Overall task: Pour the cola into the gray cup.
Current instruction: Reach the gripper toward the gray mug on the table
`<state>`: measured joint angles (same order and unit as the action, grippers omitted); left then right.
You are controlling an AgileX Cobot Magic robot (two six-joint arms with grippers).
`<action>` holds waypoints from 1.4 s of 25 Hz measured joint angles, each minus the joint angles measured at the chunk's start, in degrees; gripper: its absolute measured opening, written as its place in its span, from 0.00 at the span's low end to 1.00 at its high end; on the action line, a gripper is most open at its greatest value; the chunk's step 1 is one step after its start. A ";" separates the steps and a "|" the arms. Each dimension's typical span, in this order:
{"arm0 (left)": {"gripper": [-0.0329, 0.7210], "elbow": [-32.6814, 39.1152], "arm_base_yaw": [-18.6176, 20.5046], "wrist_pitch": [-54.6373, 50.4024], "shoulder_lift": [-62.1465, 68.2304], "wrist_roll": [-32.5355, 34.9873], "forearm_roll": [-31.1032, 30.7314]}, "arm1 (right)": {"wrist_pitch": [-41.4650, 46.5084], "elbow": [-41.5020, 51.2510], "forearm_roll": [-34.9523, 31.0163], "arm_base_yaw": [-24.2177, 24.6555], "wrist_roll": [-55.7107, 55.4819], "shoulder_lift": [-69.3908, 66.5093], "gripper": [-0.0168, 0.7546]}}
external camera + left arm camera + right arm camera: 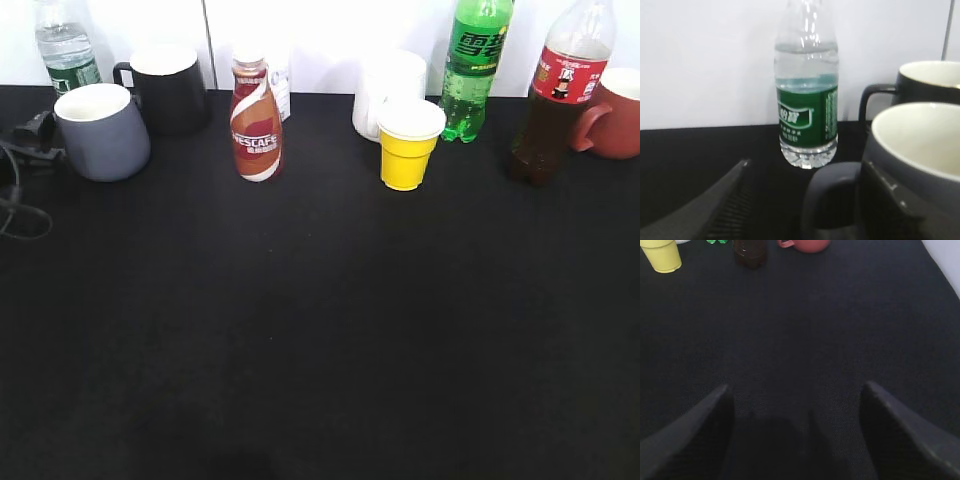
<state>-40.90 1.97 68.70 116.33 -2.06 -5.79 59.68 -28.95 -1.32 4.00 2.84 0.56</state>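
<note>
Exterior: I see the cola (553, 100) upright at the far right of the black table (320, 330), just in front of the dark red mug (618, 115). The gray cup (100, 130) stands far left, next to the black mug (168, 88), well apart from the cola. Between them: Nescafe bottle (256, 120), yellow cup (410, 143), green soda bottle (477, 65). My left gripper is visible here at the left edge, beside the gray cup

Left wrist: my left gripper (805, 210) is spread open around the gray cup's handle; one finger (725, 205) sits low left, the other against the cup wall. Nothing clamped. Water bottle (806, 100) stands behind, black mug at right

Right wrist: my right gripper (795, 435) is open and empty over bare table. Cola base (751, 252) is far ahead at the top edge, yellow cup to its left, red mug to its right
</note>
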 joint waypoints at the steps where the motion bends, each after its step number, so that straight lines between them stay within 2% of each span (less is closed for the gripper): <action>1: 0.70 -0.17 0.00 -0.02 0.41 0.00 0.00 | 0.00 0.00 0.00 0.00 0.00 0.00 0.79; 10: 0.69 -0.86 0.00 0.17 3.35 0.00 -0.04 | 0.00 0.00 0.00 0.00 0.02 0.00 0.79; 16: 0.65 -2.48 0.00 0.27 6.16 0.00 0.01 | 0.00 0.00 0.00 0.00 0.07 0.00 0.79; 25: 0.64 -9.23 0.05 -3.89 7.95 0.00 0.37 | 0.00 0.00 0.05 0.00 0.09 0.00 0.79; 26: 0.59 -9.30 0.05 -3.32 8.83 -0.09 0.37 | 0.00 0.00 0.05 0.00 0.09 0.00 0.79; 27: 0.48 -9.50 0.05 -2.27 9.43 -0.20 0.13 | 0.00 0.00 0.05 0.00 0.14 0.00 0.79; 29: 0.16 -9.50 0.05 0.08 9.93 -0.20 -0.37 | 0.00 0.00 0.05 0.00 0.14 0.00 0.79; 30: 0.11 -9.50 0.05 0.60 10.20 -0.13 -0.30 | 0.00 0.00 0.05 0.00 0.14 0.00 0.79; 35: 0.11 -9.56 0.05 -1.47 9.54 -0.03 -0.43 | 0.00 0.00 0.05 0.00 0.14 0.00 0.79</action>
<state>-50.46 2.01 67.23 125.86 -2.09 -6.22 59.68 -28.95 -1.28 4.00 2.98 0.56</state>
